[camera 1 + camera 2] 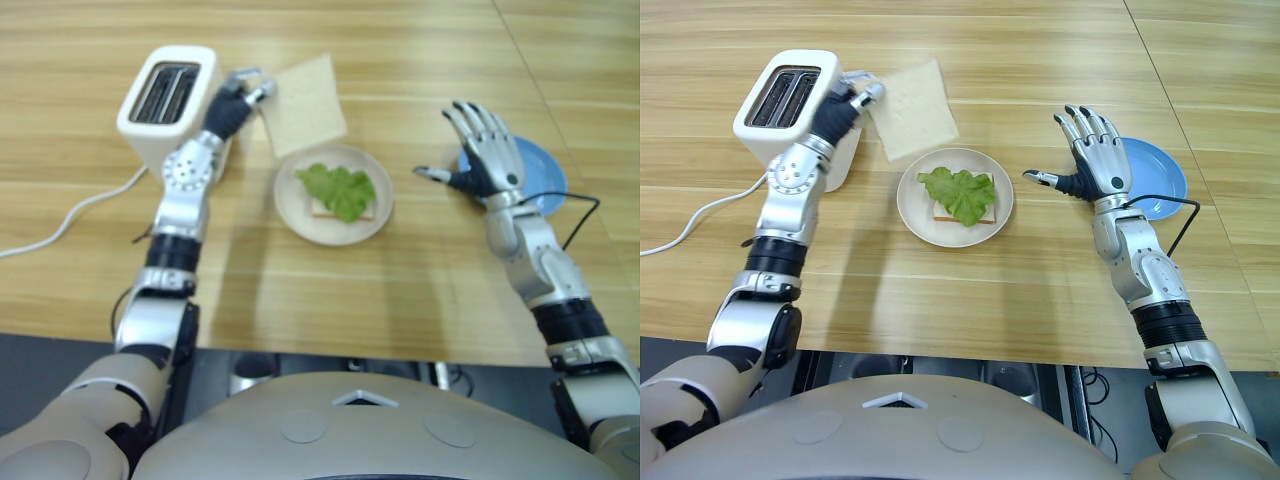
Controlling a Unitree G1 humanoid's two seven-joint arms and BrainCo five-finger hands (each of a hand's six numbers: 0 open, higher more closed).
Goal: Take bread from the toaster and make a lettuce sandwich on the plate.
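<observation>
1. A blue plate sits on the wooden tabletop, toward its right side.
2. A black cable curves past the blue plate's near rim.
3. A white cord trails leftward across the tabletop.

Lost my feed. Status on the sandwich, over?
Left hand shut on bread slice, beside toaster. Right hand open, empty. Lettuce on bottom slice on plate. Nothing between held slice and plate.
</observation>
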